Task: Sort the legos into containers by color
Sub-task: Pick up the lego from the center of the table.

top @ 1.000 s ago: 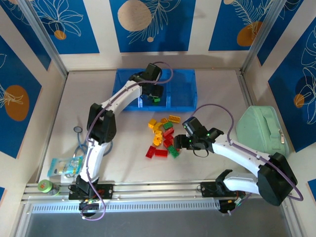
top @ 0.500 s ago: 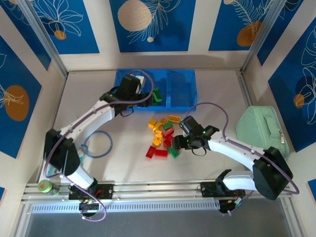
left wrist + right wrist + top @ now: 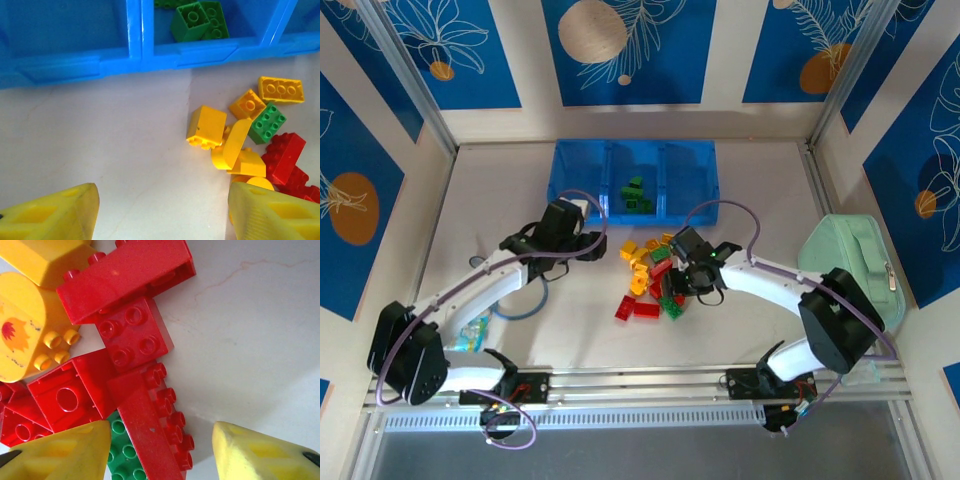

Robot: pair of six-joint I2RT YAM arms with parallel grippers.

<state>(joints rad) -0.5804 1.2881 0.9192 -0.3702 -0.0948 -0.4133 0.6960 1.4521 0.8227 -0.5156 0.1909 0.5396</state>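
Note:
The blue tray of containers [image 3: 582, 185] lies at the back, with green legos [image 3: 636, 194] in its middle compartment. A loose pile of red, yellow and green legos [image 3: 650, 280] sits on the table in front of it. My left gripper [image 3: 592, 244] hovers open and empty just left of the pile. Its wrist view shows the tray wall [image 3: 134, 35], green bricks [image 3: 197, 19] inside and yellow bricks [image 3: 206, 127]. My right gripper [image 3: 160, 452] is low over the pile's right side, open. Its fingers straddle a long red brick [image 3: 155, 432] lying over a green one [image 3: 120, 455], with a gap on the right.
A mint-green zippered case [image 3: 850, 265] lies at the right edge. A blue ring [image 3: 520, 300] and a clear packet [image 3: 470, 335] lie on the left, under my left arm. Bare table stretches between the pile and the near rail.
My left arm has drawn back from the tray toward the pile, leaving a green brick in the middle compartment. My right gripper has slid into the pile and its jaws have narrowed.

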